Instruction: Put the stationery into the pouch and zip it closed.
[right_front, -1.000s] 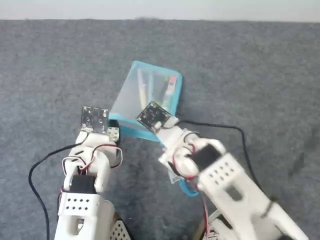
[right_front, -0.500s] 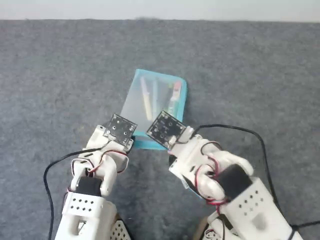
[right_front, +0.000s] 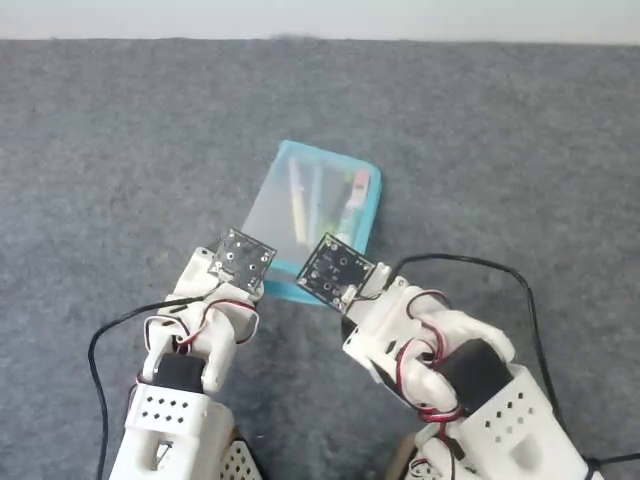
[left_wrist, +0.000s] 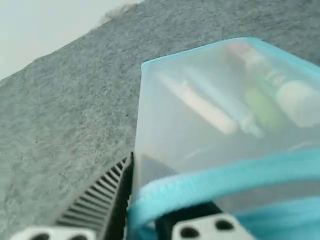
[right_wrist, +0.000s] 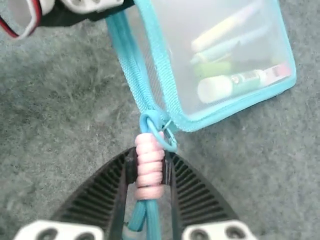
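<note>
The pouch (right_front: 312, 200) is translucent with light blue trim and lies on the grey carpet. Inside it lie stationery items: a yellow pen (right_wrist: 226, 24), a green marker (right_wrist: 214, 67) and a glue stick (right_wrist: 235, 82). My left gripper (left_wrist: 145, 212) is shut on the pouch's near corner (left_wrist: 165, 190), pinching the blue zip band. At the other end of that edge, my right gripper (right_wrist: 149, 175) is shut on the pink zip pull cord (right_wrist: 149, 162), which hangs from the blue ring (right_wrist: 161, 132). Both wrists (right_front: 245, 262) (right_front: 337, 270) sit over the pouch's near edge in the high view.
Grey carpet (right_front: 480, 130) spreads all round the pouch, and a pale wall strip (right_front: 320, 18) bounds the far side. A black cable (right_front: 500, 275) loops beside the right arm. The left gripper's white body (right_wrist: 75, 6) shows past the pouch's edge in the right wrist view.
The left gripper has shifted right onto the pouch's near corner. The right gripper drew back toward its base with the zip pull, and the pouch slid and turned slightly.
</note>
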